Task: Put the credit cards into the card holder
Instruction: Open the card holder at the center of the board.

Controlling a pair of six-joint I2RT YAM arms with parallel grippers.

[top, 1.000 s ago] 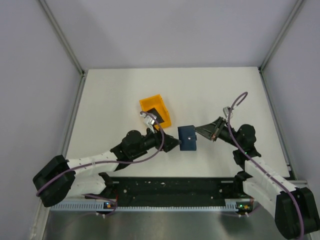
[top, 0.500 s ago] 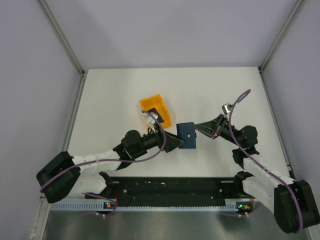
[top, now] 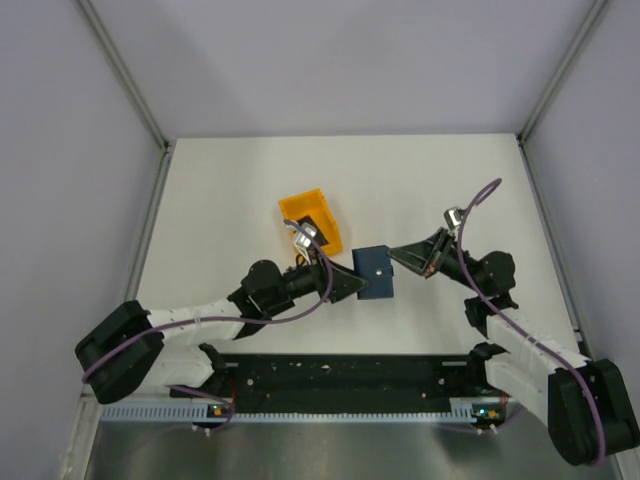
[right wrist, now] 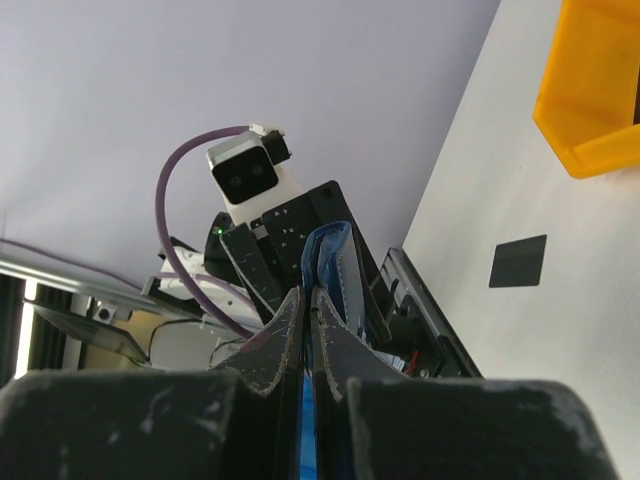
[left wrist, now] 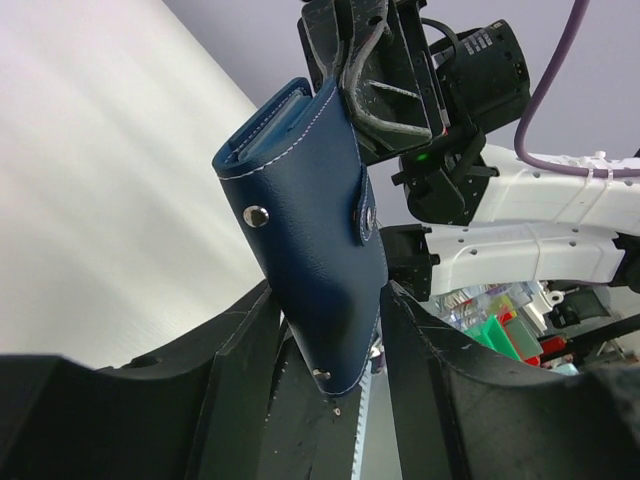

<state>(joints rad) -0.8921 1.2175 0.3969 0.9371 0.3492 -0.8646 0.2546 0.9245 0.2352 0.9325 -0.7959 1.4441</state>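
Wallet (left wrist: 310, 230) is hanging over the middle of the table (top: 220, 200), its length running between my arms: my right gripper (right wrist: 308, 296) is clamping one edge tight, while my left gripper (left wrist: 330, 305) is straddling the opposite end, jaws apart, and I cannot tell if they are pressing.

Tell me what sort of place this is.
Probably a robotics lab work cell: a white table boxed in by plain grey panels on metal framing, with two robot arms mounted along its near edge.
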